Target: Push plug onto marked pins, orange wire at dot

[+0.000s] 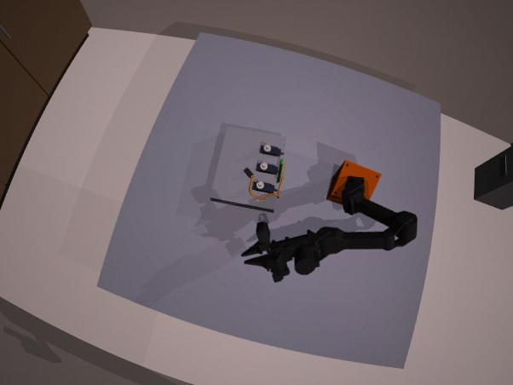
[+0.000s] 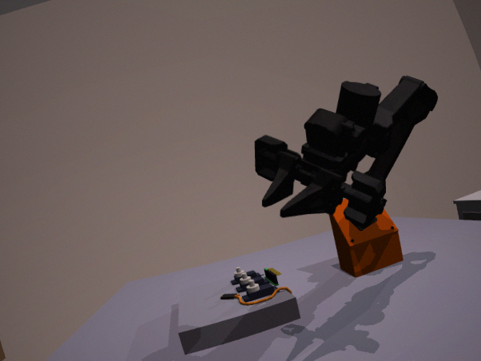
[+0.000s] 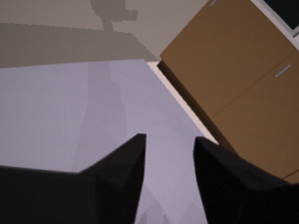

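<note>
The grey holder (image 1: 232, 149) (image 2: 240, 325) carries three dark servos with white hubs. The black plug (image 1: 248, 172) (image 2: 228, 296) lies on the holder's top, at the end of the orange lead (image 1: 250, 192) (image 2: 256, 303), which curves round the end servo (image 1: 266, 187) (image 2: 261, 291). The pin row (image 1: 284, 168) (image 2: 275, 271) sticks out from the small green board at the holder's edge on the arm-base side. The coloured band and dot cannot be made out. My gripper (image 1: 243, 259) (image 2: 272, 210) (image 3: 169, 143) is partly open and empty, high above the table and off beside the holder.
The orange arm base (image 1: 371, 181) (image 2: 375, 255) stands on the blue-grey mat (image 1: 192, 319), across from the pin edge. Two more servos (image 1: 268, 168) (image 1: 271, 150) stand in a row beside the end servo. The wrist view shows mat and a brown cabinet (image 3: 214, 64), with no holder or plug.
</note>
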Motion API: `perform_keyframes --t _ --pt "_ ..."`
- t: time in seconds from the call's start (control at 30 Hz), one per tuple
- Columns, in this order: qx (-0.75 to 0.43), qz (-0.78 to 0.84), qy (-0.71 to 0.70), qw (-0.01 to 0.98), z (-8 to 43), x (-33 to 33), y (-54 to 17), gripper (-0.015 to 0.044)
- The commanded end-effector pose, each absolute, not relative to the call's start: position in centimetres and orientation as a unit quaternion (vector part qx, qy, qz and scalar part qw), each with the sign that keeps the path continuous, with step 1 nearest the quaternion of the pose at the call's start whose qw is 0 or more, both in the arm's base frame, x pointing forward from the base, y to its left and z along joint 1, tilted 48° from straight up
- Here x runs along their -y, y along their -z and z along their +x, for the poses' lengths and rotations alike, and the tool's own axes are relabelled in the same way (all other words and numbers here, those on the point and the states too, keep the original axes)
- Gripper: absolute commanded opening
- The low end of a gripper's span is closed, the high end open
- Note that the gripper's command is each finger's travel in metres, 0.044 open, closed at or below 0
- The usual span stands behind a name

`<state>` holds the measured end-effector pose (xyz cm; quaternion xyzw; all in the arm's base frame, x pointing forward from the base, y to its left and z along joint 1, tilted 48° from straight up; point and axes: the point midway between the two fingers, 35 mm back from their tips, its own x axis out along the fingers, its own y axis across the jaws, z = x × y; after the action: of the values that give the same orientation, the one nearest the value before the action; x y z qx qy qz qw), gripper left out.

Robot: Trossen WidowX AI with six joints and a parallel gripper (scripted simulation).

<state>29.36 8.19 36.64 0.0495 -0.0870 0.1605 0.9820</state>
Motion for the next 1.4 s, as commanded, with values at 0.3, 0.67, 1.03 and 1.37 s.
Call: perform_keyframes --t 0.3,0.67,1.03,1.37 --pt "0.001 0.006 -0.008 1.000 32.4 0.0 -31.9 0.0115" --pt "-0.147 0.050 -0.037 0.987 36.2 0.5 -26.6 0.0115" --pt "-0.288 0.122 -0.057 0.948 38.5 1.4 -21.0 0.0115" --pt "-0.403 0.207 -0.065 0.889 39.4 2.3 -16.1 0.0115"
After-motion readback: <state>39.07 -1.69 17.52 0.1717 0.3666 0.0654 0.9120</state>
